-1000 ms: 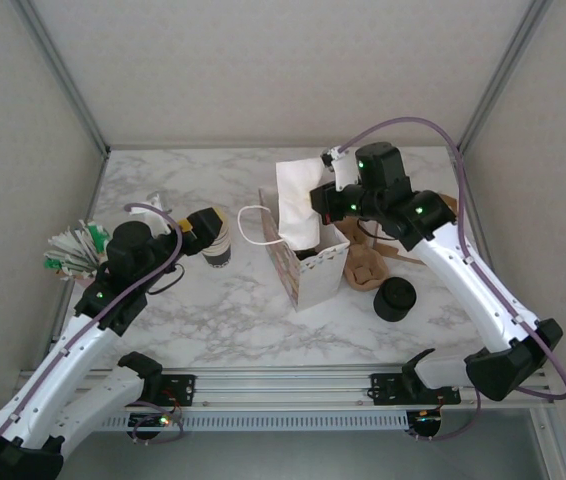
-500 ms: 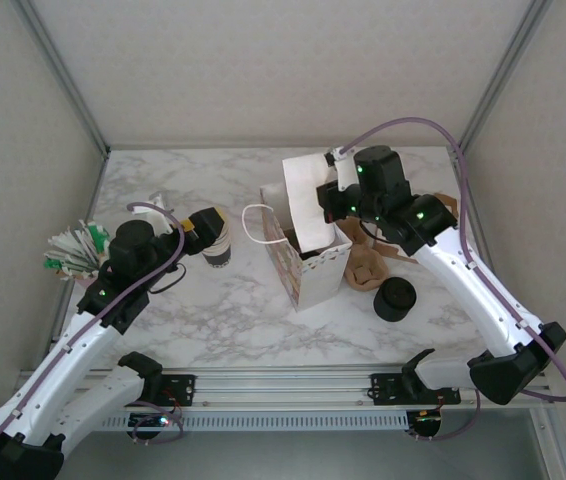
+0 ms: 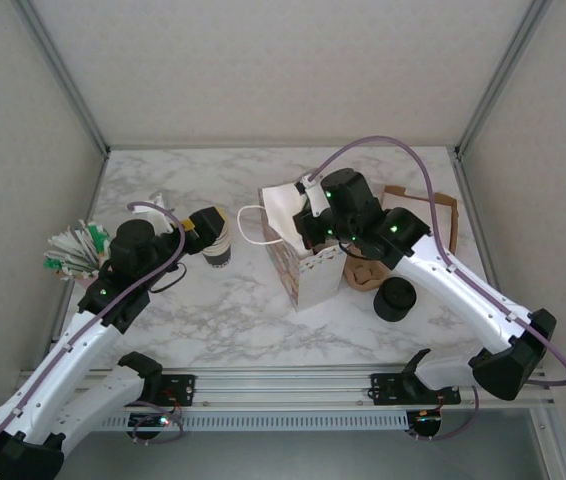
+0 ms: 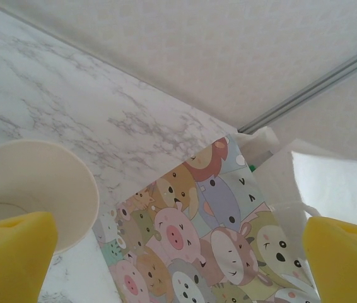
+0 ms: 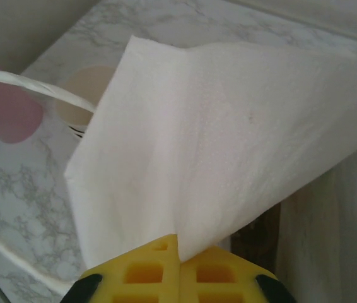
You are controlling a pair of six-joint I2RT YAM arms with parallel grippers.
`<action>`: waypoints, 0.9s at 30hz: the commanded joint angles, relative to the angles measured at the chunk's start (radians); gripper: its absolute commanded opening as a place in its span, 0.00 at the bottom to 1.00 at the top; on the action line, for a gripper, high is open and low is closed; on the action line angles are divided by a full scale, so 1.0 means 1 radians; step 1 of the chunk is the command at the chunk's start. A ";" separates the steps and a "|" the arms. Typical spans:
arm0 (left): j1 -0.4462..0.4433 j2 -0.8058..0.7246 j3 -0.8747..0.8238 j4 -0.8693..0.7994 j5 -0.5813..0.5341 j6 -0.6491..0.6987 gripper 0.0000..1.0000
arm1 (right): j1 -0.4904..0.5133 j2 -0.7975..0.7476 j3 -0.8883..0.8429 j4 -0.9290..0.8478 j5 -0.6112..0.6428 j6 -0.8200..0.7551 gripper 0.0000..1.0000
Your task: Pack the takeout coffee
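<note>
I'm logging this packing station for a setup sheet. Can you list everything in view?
paper cups: one nested stack, cream inside, dark outside, no lid on, left of the bag
gift bag: one, cartoon animal print with white handles, upright at table centre
napkin: one, white, over the bag's mouth
lids: one squat stack, black, right of the bag
cardboard: brown pieces, right of the bag, count unclear
packets: one bundle, green and white, table's left edge
table: one, white-grey marble
left end effector: yellow pads, open, at the cups
right end effector: yellow pads, shut on the napkin, above the bag
</note>
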 commanded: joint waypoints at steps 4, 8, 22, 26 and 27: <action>0.007 -0.007 -0.011 0.024 0.016 -0.007 1.00 | 0.006 0.030 -0.016 -0.063 0.102 0.117 0.00; 0.006 -0.006 -0.012 0.027 0.017 -0.006 1.00 | 0.006 0.066 -0.005 -0.084 0.094 0.137 0.00; 0.008 -0.008 -0.013 0.016 0.019 0.002 1.00 | 0.006 0.208 0.063 -0.109 0.024 0.156 0.00; 0.007 -0.006 -0.012 0.018 0.020 0.004 1.00 | 0.005 0.238 0.076 -0.122 0.025 0.164 0.00; 0.008 -0.006 -0.013 0.018 0.020 0.003 1.00 | 0.005 0.243 0.080 -0.126 0.025 0.167 0.00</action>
